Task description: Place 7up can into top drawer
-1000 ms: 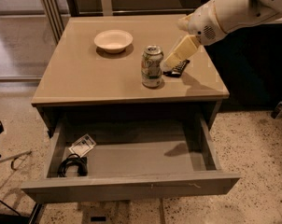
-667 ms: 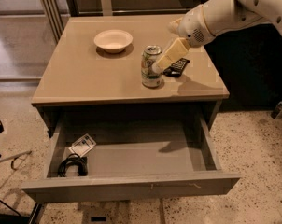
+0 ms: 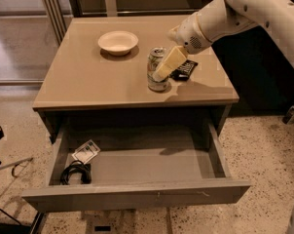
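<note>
Down and well to the left of the gripper (image 3: pixel 162 71), a black cable (image 3: pixel 74 172) and a small white tag (image 3: pixel 86 151) lie in the open top drawer (image 3: pixel 137 195). Up to its left, a pale bowl (image 3: pixel 118 42) sits on the tan cabinet top (image 3: pixel 88 82). The gripper is against the right side of the upright 7up can (image 3: pixel 153 65); it is open, not clamped on it. Just to its right lies a black packet (image 3: pixel 186 69).

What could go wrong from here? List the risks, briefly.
1. The gripper is up against the upper half of the 7up can; an off-centre grasp could tip it over on the cabinet top.
2. A black cable and a card lie at the left end of the top drawer; a can set there might topple.
</note>
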Robot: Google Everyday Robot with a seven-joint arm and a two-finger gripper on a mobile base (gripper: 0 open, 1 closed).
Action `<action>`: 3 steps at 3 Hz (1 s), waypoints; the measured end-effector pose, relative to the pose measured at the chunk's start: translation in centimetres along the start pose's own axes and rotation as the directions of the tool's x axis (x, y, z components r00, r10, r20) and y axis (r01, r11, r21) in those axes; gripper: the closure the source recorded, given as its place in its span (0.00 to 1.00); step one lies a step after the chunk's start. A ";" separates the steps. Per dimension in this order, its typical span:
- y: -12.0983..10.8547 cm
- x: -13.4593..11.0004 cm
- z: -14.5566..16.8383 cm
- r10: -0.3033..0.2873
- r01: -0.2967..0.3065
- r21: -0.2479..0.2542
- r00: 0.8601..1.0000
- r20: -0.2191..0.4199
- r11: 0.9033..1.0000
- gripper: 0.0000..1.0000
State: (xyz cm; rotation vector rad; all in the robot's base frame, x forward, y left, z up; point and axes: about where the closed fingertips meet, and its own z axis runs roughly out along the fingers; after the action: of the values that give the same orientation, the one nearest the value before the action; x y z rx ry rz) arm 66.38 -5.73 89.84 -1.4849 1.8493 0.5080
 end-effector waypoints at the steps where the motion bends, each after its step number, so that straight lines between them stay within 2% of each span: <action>1: -0.3 1.0 1.6 0.006 -0.007 -0.014 0.999 -0.040 1.000 0.00; 2: -0.4 1.2 1.9 0.007 -0.008 -0.017 0.999 -0.047 1.000 0.12; 3: -0.4 1.2 1.9 0.007 -0.008 -0.017 0.999 -0.047 1.000 0.44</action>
State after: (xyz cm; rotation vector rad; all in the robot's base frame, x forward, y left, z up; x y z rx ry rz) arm 67.17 -5.35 87.73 -1.5133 1.8923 0.4972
